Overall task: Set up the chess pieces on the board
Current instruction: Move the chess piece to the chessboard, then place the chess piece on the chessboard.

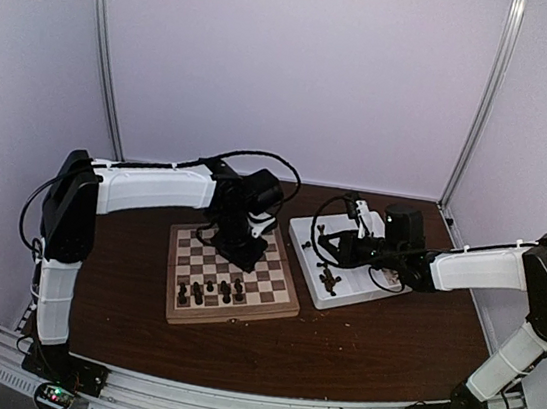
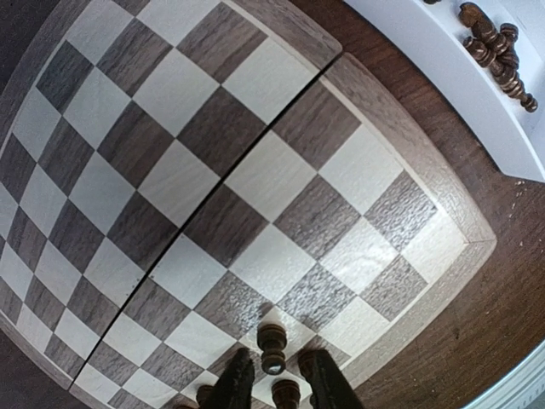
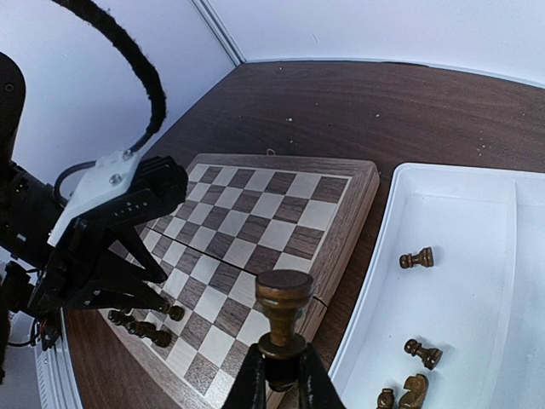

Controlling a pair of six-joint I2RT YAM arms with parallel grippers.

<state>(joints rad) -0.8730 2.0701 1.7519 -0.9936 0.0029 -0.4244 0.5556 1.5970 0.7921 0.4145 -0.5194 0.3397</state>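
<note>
The board [image 1: 232, 272] lies left of centre, with several dark chess pieces [image 1: 210, 290] along its near rows. My left gripper [image 1: 243, 253] hangs low over the board. In the left wrist view it [image 2: 279, 379] is open, its fingers [image 2: 234, 383] standing either side of an upright dark piece [image 2: 272, 348] without touching it. Another piece [image 2: 285, 394] stands just in front of it. My right gripper [image 3: 283, 379] is shut on a dark piece [image 3: 283, 311], held base outward. In the top view the right gripper [image 1: 327, 242] is over the tray.
A white compartmented tray [image 1: 365, 277] sits right of the board and holds loose dark pieces [image 1: 328, 275]. They also show in the right wrist view [image 3: 416, 257] and the left wrist view [image 2: 498, 51]. White walls enclose the brown table [image 1: 385, 350].
</note>
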